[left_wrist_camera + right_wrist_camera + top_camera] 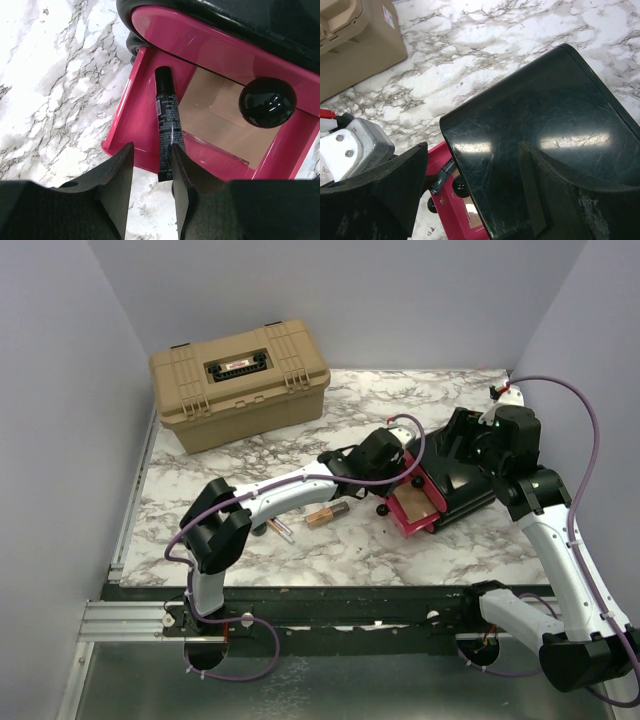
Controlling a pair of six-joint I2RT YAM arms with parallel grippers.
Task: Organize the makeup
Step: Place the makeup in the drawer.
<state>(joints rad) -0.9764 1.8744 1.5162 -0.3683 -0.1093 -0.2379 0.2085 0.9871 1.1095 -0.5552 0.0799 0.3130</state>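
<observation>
Straight ahead of the spread left pincer [152, 147], nothing pinched — slim black tube [167, 120] lengthwise in the pink drawer [125, 117], near end poking between the fingertips.

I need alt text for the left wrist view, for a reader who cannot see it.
A slim black tube lies in an open pink drawer beside a flat copper compact, its near end between the left gripper's parted fingers.
</observation>
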